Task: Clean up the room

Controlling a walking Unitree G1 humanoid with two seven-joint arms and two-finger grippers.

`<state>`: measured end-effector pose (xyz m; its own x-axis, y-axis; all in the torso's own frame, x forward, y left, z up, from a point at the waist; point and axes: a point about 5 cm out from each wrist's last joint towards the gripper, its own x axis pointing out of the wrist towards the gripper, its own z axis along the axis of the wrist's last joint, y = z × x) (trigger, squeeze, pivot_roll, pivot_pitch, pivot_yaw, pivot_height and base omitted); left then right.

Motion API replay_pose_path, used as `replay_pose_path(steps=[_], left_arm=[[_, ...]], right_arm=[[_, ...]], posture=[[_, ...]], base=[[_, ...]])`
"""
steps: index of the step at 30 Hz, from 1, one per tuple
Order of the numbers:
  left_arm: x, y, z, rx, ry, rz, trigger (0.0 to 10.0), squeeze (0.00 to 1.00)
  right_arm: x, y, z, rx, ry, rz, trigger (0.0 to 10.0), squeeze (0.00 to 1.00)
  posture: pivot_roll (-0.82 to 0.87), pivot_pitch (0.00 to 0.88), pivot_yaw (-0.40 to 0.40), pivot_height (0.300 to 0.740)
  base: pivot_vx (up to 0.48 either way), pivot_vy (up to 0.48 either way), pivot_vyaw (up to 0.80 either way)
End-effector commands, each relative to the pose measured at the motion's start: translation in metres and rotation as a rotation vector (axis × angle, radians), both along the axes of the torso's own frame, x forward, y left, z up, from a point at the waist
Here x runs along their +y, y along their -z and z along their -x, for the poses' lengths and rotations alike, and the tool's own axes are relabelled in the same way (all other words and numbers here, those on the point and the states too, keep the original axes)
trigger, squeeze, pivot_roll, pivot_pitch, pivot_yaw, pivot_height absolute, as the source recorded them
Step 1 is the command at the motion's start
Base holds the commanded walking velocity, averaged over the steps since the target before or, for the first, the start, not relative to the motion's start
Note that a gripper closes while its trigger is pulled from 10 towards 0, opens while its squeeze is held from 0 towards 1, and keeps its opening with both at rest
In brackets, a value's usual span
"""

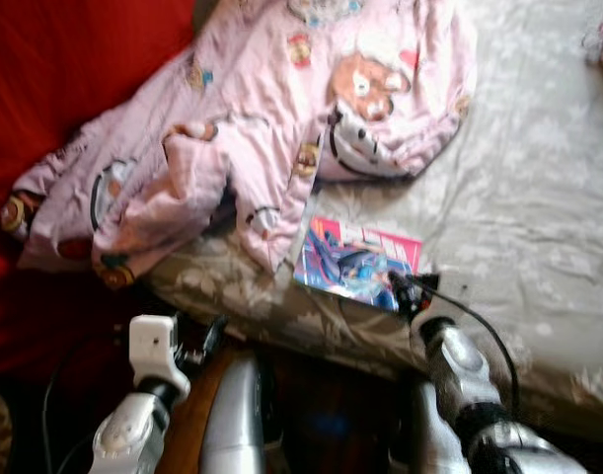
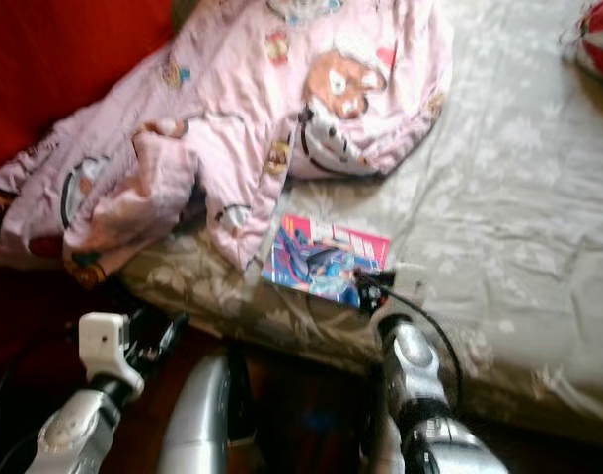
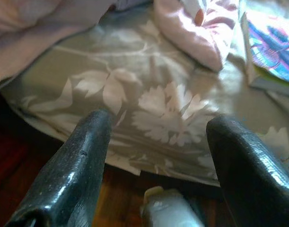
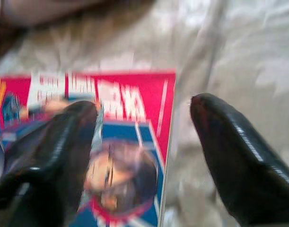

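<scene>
Thin red-and-blue comic book (image 1: 358,263) lying flat on the grey floral bedsheet (image 1: 518,207), near the mattress edge, just beside the crumpled pink cartoon-print blanket (image 1: 252,118) heaped toward the red wall. Right gripper (image 4: 142,146) poised over the book's near corner, two black fingers (image 4: 64,142) spread apart, one above the cover, the other above bare sheet past the book's edge; nothing held. Left gripper (image 3: 156,156) low at the bed's side, fingers likewise parted and empty, facing the sheet's hanging hem. Likely step: picking the book up for tidying. Risks, by judgement: flat thin cover giving the fingers little to catch, so a closing pinch may gather sheet instead of pages, or slide the book further under the blanket fold; a grip on the cover alone may let pages fan and tear. Striped red-and-white object (image 2: 597,44) at the bed's far corner, too blurred to identify.
</scene>
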<state>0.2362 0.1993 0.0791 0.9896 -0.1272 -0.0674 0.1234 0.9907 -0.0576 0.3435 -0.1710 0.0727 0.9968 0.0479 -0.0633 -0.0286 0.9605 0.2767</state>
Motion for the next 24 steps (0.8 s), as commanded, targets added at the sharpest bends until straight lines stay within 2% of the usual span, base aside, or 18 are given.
replay_pose_path(steps=[1,4,5,6,8,13,14,15,18,19,22,24], left_arm=[[0.008,0.002,0.008,0.023,-0.031,0.001,10.0,0.00],[0.005,0.003,0.010,0.030,-0.036,0.006,10.0,0.00],[0.005,0.003,0.011,0.032,-0.036,0.007,10.0,0.00],[0.004,0.003,0.011,0.035,-0.038,0.008,10.0,0.00],[0.004,0.003,0.010,0.035,-0.041,0.010,10.0,0.00],[0.003,0.001,0.008,0.031,-0.046,0.009,10.0,0.00],[0.004,0.001,0.007,0.029,-0.046,0.005,10.0,0.00],[0.004,0.001,0.007,0.029,-0.046,0.005,10.0,0.00],[0.006,0.000,0.007,0.028,-0.048,0.002,10.0,0.00],[0.007,0.000,0.007,0.029,-0.050,-0.001,10.0,0.00],[0.009,0.000,0.007,0.030,-0.052,-0.004,10.0,0.00],[0.008,-0.001,0.007,0.029,-0.050,-0.006,10.0,0.00]], right_arm=[[0.002,0.006,0.005,0.006,-0.004,-0.023,10.0,1.00],[-0.003,0.006,0.007,-0.013,0.019,-0.019,10.0,1.00],[-0.004,0.008,0.010,-0.006,0.025,-0.013,10.0,0.76],[-0.006,0.013,0.014,0.006,0.033,-0.006,10.0,0.00],[-0.008,0.019,0.020,0.018,0.019,0.001,10.0,0.00],[-0.018,0.024,0.029,0.023,-0.126,0.049,10.0,0.00],[-0.030,0.016,0.028,0.001,-0.208,0.092,10.0,0.00],[-0.030,0.016,0.028,0.001,-0.208,0.092,10.0,0.00],[-0.046,0.006,0.025,-0.013,-0.247,0.122,10.0,0.00],[-0.057,-0.003,0.022,-0.023,-0.272,0.167,10.0,0.00],[-0.068,-0.014,0.020,-0.032,-0.319,0.217,10.0,0.00],[-0.069,-0.019,0.019,-0.031,-0.412,0.238,10.0,0.00]], posture=[[0.22,0.391,0.052,0.578],[0.22,0.395,0.045,0.578],[0.21,0.394,0.042,0.578],[0.21,0.393,0.036,0.578],[0.21,0.393,0.033,0.578],[0.21,0.396,0.035,0.578],[0.21,0.397,0.035,0.578],[0.21,0.397,0.035,0.578],[0.20,0.394,0.037,0.578],[0.20,0.392,0.039,0.578],[0.20,0.394,0.045,0.578],[0.20,0.395,0.049,0.578]], base=[[0.000,0.000,0.00],[0.000,0.000,0.00],[0.000,0.000,0.00],[0.000,0.000,0.00],[0.000,0.000,0.00],[0.000,0.000,0.00],[0.000,0.000,0.00],[0.000,0.000,0.00],[0.000,0.000,0.00],[0.000,0.000,0.00],[0.000,0.000,0.00],[0.000,0.000,0.00]])
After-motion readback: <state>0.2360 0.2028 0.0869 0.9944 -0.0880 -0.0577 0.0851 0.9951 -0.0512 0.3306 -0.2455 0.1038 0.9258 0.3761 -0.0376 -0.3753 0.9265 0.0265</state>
